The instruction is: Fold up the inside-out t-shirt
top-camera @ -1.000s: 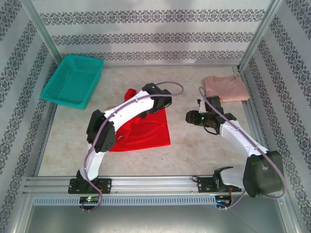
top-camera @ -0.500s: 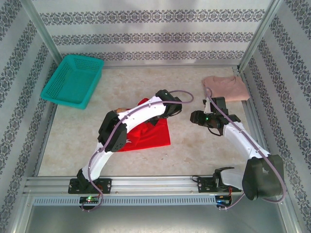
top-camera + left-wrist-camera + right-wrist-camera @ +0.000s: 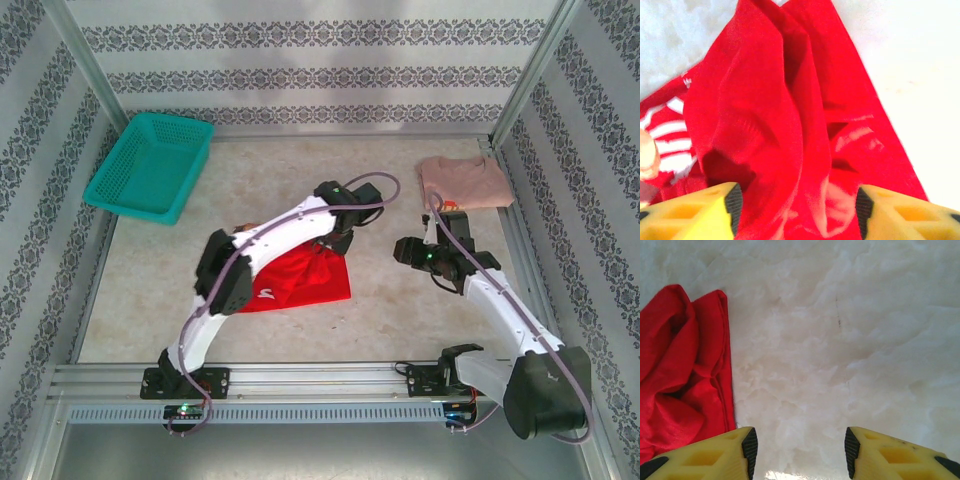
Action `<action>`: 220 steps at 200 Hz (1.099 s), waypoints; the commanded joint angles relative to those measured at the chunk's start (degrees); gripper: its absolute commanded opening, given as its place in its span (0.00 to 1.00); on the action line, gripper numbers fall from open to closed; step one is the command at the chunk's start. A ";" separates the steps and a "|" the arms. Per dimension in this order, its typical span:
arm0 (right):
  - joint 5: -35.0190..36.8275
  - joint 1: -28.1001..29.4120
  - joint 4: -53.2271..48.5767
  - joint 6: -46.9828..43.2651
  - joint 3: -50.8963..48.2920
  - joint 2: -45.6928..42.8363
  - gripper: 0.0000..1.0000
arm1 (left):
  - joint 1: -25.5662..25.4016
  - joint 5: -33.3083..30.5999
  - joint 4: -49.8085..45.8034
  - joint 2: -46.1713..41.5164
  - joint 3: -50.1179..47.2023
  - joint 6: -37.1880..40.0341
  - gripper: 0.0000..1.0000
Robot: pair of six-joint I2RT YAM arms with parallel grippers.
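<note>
The inside-out t-shirt [image 3: 300, 282] is bright red soft cloth; it lies on the pale bench [image 3: 390, 320] near the middle, gathered into a rough wedge with a fairly straight near edge; its top layers are rumpled into long ridges and deep creases; white strokes show toward its left side.

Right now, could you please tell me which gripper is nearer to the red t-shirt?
Left. The left gripper hangs open directly over the red t-shirt; the right gripper is open over bare table, just past its right edge.
</note>
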 commanded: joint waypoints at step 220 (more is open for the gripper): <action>13.49 26.06 2.53 -0.20 38.42 47.09 0.48 | 26.97 40.25 46.92 -31.80 -59.92 3.05 0.76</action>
